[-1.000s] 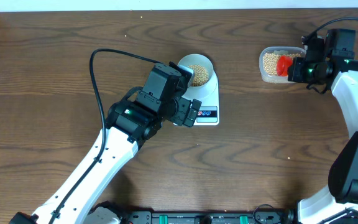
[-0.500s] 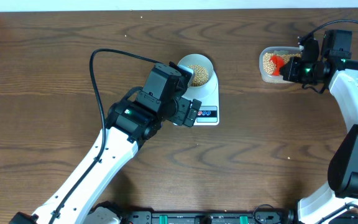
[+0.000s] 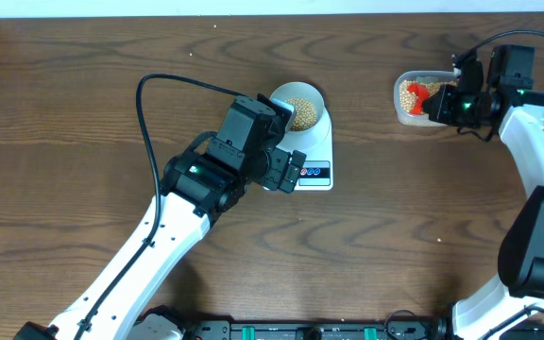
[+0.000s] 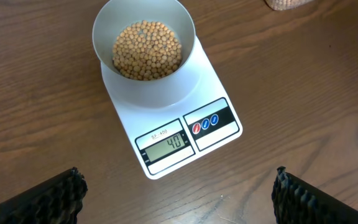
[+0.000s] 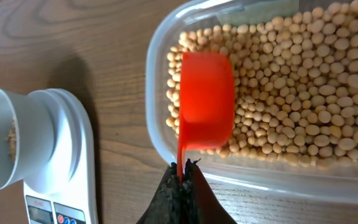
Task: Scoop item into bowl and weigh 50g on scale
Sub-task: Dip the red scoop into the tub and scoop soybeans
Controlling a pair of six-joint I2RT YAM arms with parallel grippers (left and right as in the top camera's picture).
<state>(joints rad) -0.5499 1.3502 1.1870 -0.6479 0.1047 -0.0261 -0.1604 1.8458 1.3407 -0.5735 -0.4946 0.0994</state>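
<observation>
The pale bowl (image 3: pixel 300 109) holds tan beans (image 4: pixel 146 50) and stands on the white scale (image 3: pixel 314 161); the display (image 4: pixel 169 142) reads 40. My left gripper (image 4: pixel 179 202) is open and empty, hovering near the scale's front edge. My right gripper (image 5: pixel 184 180) is shut on the handle of a red scoop (image 5: pixel 207 99), which lies bottom-up over the beans (image 5: pixel 303 93) in the clear plastic tub (image 3: pixel 406 115) at the far right. The bowl (image 5: pixel 11 143) and scale (image 5: pixel 73 174) also show at the left of the right wrist view.
The left arm (image 3: pixel 206 179) reaches across the table's middle, its black cable (image 3: pixel 144 123) looping above it. The right arm (image 3: pixel 536 142) stands along the right edge. The tub sits near the table's back edge.
My right gripper has carried the red scoop a little left and back inside the tub, turning it over the beans. The left arm, bowl and scale have not moved.
</observation>
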